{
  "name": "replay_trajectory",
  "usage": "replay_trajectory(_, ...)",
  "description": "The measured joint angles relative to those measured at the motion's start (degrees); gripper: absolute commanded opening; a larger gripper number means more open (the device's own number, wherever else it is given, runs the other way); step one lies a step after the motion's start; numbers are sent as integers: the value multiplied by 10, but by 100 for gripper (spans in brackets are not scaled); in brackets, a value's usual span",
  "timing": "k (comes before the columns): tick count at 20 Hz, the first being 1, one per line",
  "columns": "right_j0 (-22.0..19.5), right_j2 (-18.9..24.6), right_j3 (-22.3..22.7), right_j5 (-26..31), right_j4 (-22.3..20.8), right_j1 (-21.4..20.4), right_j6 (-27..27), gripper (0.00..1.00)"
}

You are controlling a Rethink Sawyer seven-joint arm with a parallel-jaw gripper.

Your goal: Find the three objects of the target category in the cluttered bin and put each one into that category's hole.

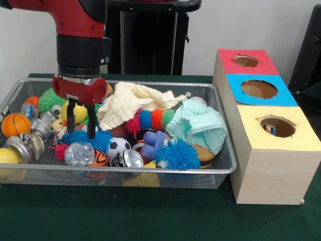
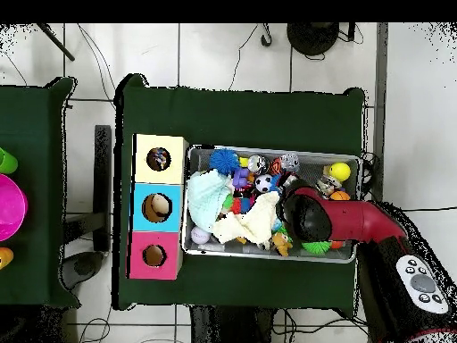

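The gripper [image 1: 81, 120] hangs over the left part of the cluttered bin [image 1: 226, 165], fingers [image 1: 70, 116] parted and empty, tips just above a blue spiky ball [image 1: 89, 138]. A blotched cloth piece [image 1: 269, 130] shows inside the yellow-surround hole [image 1: 277, 126], far right.

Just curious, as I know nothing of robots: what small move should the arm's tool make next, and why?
Probably shift toward the cream cloth and lift it aside. The open tool hangs over a spiky blue toy in the bin, and no blotched cloth shows there; one may hide underneath.
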Motion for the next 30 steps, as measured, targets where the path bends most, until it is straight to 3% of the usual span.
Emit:
replay_trajectory(8,-2,0,0,0,-14,6,0,100)
replay_trajectory(19,-28,0,6,0,-15,-19,0,100)
replay_trajectory(30,-44,1,1,0,-15,15,0,100)
